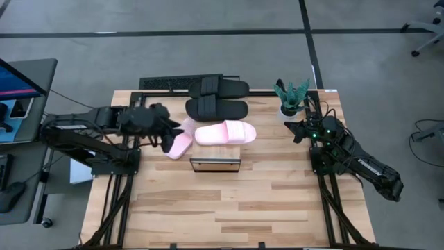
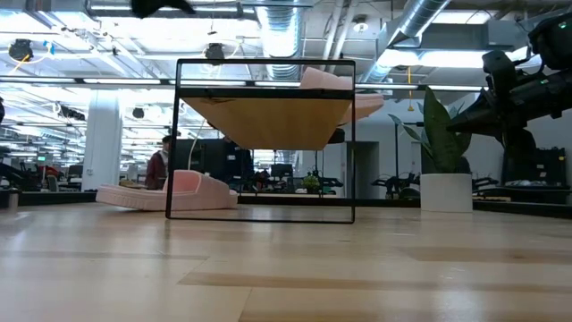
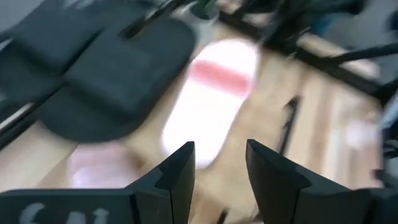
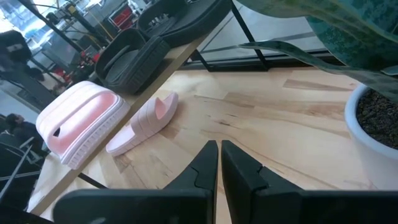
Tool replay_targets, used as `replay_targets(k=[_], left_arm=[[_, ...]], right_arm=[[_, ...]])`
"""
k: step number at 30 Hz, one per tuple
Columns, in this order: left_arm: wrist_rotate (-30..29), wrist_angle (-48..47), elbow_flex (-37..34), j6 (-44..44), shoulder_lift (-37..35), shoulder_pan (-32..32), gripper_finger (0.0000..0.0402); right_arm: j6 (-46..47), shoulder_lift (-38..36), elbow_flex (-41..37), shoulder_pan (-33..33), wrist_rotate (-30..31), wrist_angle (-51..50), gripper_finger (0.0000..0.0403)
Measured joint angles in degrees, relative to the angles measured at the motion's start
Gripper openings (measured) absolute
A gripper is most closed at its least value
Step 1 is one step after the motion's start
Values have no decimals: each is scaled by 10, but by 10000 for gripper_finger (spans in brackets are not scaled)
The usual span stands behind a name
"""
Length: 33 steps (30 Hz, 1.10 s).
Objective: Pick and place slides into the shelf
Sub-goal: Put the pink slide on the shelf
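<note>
Slides: three sit on the shelf top near the far edge of the table — two black slides toward the far edge, one pink slide beside them on the near side. Last pink slide lies flat on the table just off the shelf's left end, toward the far-left corner. My left gripper hovers right over it, fingers apart w/ nothing between them. Looks like foam: prob. light, soft, a bit squashy, won't break, matte so shouldn't slip much. Best hold, I'd say, is across the wide strap or pinching one side wall of the sole; toe tip would flop. My right gripper waits near the far-right corner by the potted plant, fingers nearly together, holding nothing. Low view shows a person far back in the room, well clear of the table.
</note>
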Motion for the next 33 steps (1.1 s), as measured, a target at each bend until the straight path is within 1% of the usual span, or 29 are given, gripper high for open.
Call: replay_targets(k=[5, 10, 15, 17, 19, 22, 26, 28, 30, 33], left_arm=[[-75, -99, 0, -82, -1, -27, 132], [-150, -167, 0, -116, 18, -60, 132], [-257, -239, -1, -118, 50, -99, 132], [-301, -261, -13, -119, 59, -117, 132], [-345, -266, -38, -144, 59, -138, 132], [-389, -259, -85, -193, 34, -174, 132], [-411, -198, -143, -211, -27, -215, 132], [-432, -148, -172, -197, -64, -229, 132], [-445, -94, -207, -166, -105, -240, 132], [-448, -11, -265, -114, -164, -245, 132]], right_arm=[[0, 0, 0, 0, 0, 0, 13], [0, 0, 0, 0, 0, 0, 13], [0, 0, 0, 0, 0, 0, 13], [0, 0, 0, 0, 0, 0, 13], [0, 0, 0, 0, 0, 0, 13], [0, 0, 0, 0, 0, 0, 13], [0, 0, 0, 0, 0, 0, 13], [0, 0, 0, 0, 0, 0, 13], [0, 0, 0, 0, 0, 0, 13], [0, 0, 0, 0, 0, 0, 13]])
